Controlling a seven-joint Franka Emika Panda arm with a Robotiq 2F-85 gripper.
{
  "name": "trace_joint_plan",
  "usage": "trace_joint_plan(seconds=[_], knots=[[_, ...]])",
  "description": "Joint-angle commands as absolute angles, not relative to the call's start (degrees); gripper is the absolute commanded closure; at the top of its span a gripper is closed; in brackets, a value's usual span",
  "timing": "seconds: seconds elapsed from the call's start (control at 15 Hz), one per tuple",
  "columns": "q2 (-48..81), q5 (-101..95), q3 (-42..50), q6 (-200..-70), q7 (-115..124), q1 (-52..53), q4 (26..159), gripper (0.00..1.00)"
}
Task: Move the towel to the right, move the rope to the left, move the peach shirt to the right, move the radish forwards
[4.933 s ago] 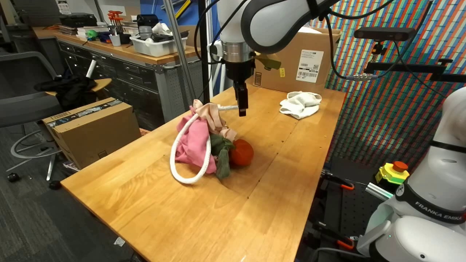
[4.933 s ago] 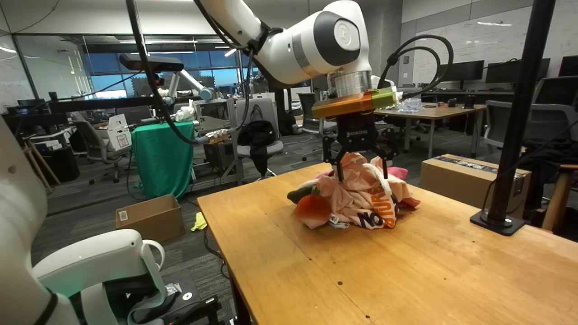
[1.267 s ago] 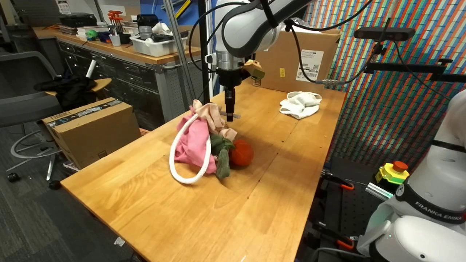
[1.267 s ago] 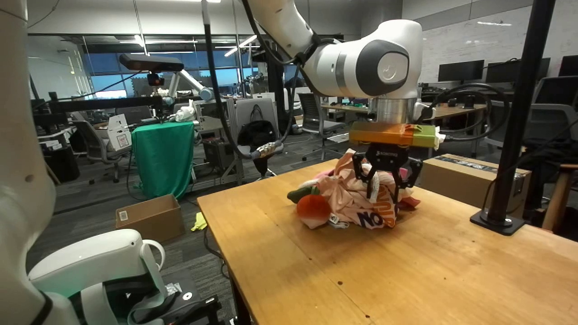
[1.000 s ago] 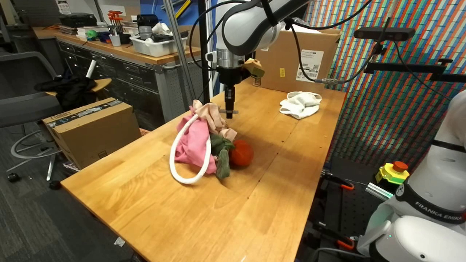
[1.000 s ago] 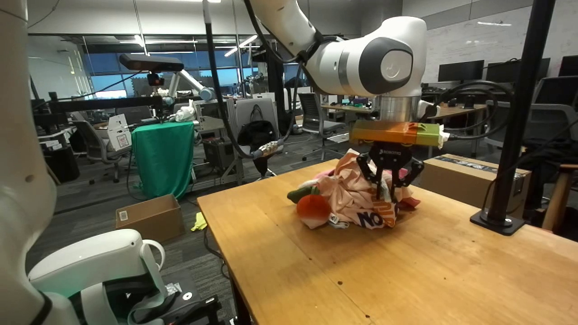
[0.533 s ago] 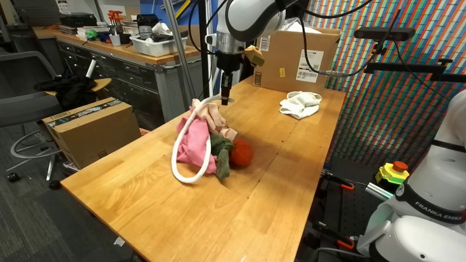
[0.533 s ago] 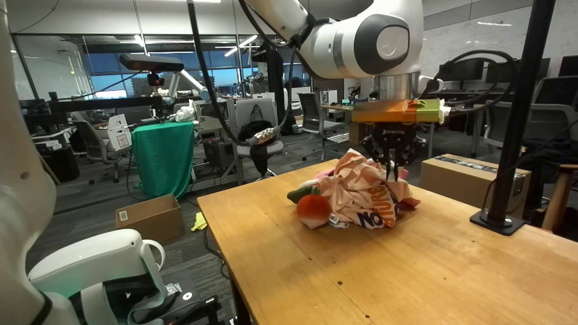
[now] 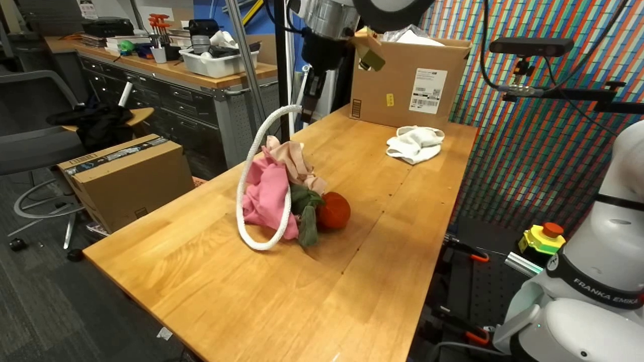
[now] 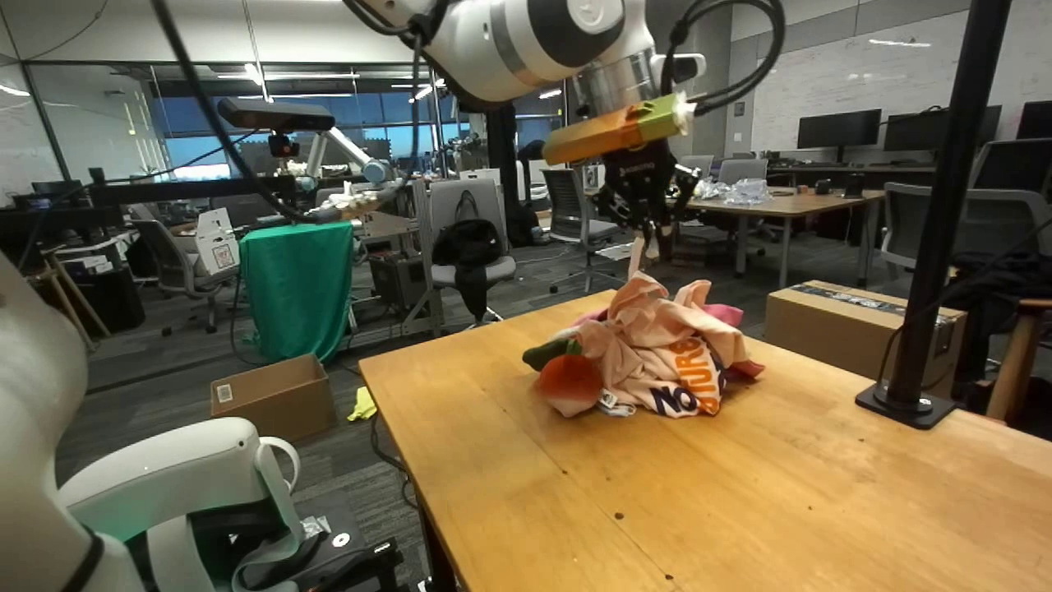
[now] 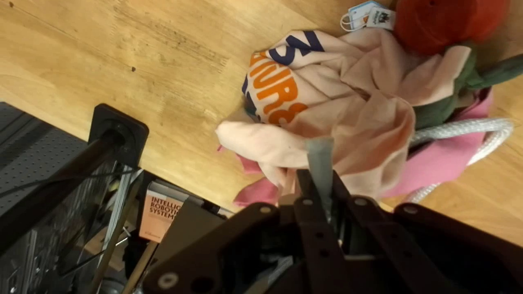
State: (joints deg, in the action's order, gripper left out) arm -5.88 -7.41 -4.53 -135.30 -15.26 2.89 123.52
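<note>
My gripper (image 9: 308, 107) is raised above the cloth pile and tilted. Its jaws are closed on one end of the white rope (image 9: 246, 176), which arches down over the pile and loops onto the table. In the wrist view a greyish rope end pokes out between the fingertips (image 11: 304, 179). The peach shirt (image 10: 649, 349) lies crumpled under the gripper, with orange and dark lettering. Against the shirt rests the red, round radish (image 9: 334, 211), beside green leafy cloth (image 9: 308, 218). A white towel (image 9: 415, 145) lies bunched near the far end of the table in an exterior view.
Pink cloth (image 9: 269, 193) sits under the rope's loop, beside the shirt. A black post (image 10: 929, 247) is fixed on the table edge. Beyond the towel stands a large cardboard box (image 9: 402, 90). The wooden table (image 9: 282, 301) ends at its near edge.
The jaws have closed on the rope from a wider stance. My gripper has risen and tilted, pulling the rope's end up off the shirt. The shirt, radish and towel lie as before.
</note>
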Motion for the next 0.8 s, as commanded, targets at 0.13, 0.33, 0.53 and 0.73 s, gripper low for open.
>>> trace_joint_plan(seconds=[0.13,0.33,0.53,0.73], knots=[[-21.9,-10.0,-8.2,-138.4,-7.5,6.8,135.6,0.92],[-22.4,-6.0,-4.5,-138.8,-14.4,8.5,134.7,0.92],[-23.1,5.0,1.8,-137.7,-25.5,12.2,134.8,0.92],[-22.6,17.1,8.0,-134.2,-37.5,15.3,133.9,0.92]])
